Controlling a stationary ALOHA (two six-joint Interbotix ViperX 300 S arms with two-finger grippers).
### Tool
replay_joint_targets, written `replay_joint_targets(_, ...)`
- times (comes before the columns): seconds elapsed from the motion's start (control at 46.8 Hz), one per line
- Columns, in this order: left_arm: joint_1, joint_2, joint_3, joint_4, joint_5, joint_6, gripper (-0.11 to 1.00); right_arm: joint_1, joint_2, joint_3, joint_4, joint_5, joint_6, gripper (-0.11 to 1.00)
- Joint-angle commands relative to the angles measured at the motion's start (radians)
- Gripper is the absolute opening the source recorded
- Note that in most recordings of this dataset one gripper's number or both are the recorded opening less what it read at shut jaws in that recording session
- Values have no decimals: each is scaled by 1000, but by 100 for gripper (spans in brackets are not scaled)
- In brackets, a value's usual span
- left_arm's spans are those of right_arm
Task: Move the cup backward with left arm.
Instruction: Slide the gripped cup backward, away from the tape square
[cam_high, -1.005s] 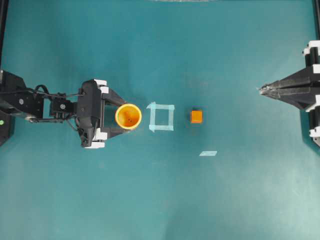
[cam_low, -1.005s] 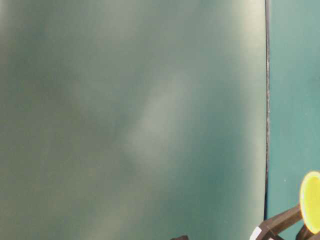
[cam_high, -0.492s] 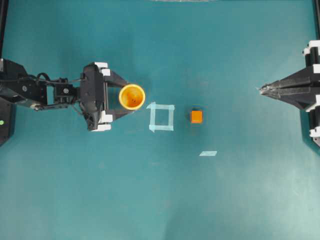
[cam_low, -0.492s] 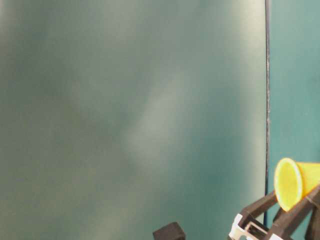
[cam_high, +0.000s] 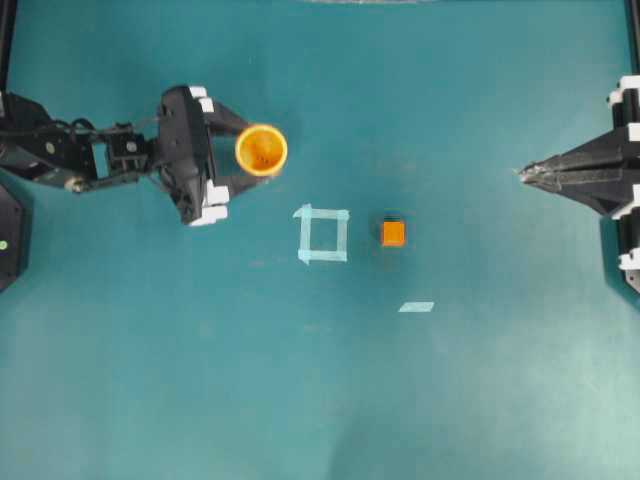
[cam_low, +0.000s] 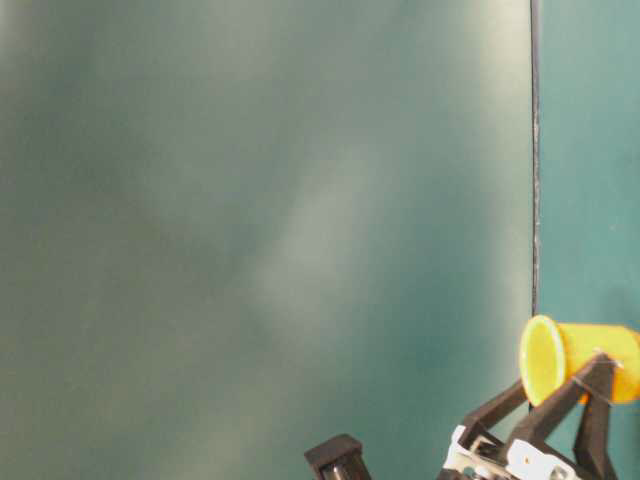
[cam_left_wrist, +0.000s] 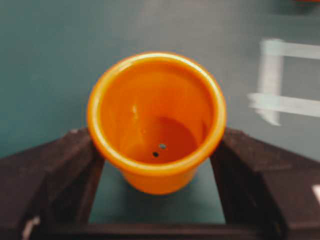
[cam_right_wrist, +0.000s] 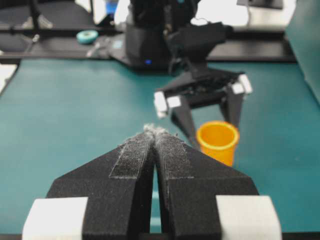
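Note:
The orange cup (cam_high: 261, 150) with a yellow rim stands upright between the fingers of my left gripper (cam_high: 252, 152), which is shut on it at the upper left of the overhead view. In the left wrist view the cup (cam_left_wrist: 156, 120) fills the middle and both black fingers (cam_left_wrist: 70, 170) press its sides. The cup also shows in the table-level view (cam_low: 575, 360) and in the right wrist view (cam_right_wrist: 217, 141). My right gripper (cam_high: 522, 176) is shut and empty at the far right, its tip (cam_right_wrist: 154, 131) pointing across the table.
A small orange cube (cam_high: 393, 233) sits right of a pale tape square (cam_high: 323, 234) at mid table. A short tape strip (cam_high: 416, 307) lies below and right of the cube. The table surface is teal (cam_high: 320, 400).
My left gripper has carried the cup from beside the tape square toward the top of the overhead view. The right arm, cube and tape have not moved.

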Motion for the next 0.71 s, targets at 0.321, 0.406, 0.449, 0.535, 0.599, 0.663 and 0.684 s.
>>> replay_joint_targets(0.321,129,-11,-92,6,75,3,66,-5,3,-41,2,-3,0,0)
replay_joint_targets(0.406,150,-6,-109,6,104,6,66,-5,3,-41,2,-3,0,0)
replay_joint_targets(0.449,158,-5,-115,6,118,6,66,-5,3,-41,2,-3,0,0)
replay_joint_targets(0.535,172,-2,-124,6,140,6,66,-5,3,-41,2,-3,0,0)
replay_joint_targets(0.599,181,-2,-126,8,141,8,66,-5,3,-41,2,-3,0,0)
replay_joint_targets(0.663,195,-2,-127,6,141,8,66,-5,3,-41,2,-3,0,0)
replay_joint_targets(0.684,199,-2,-127,6,141,8,66,-5,3,-43,2,-3,0,0)
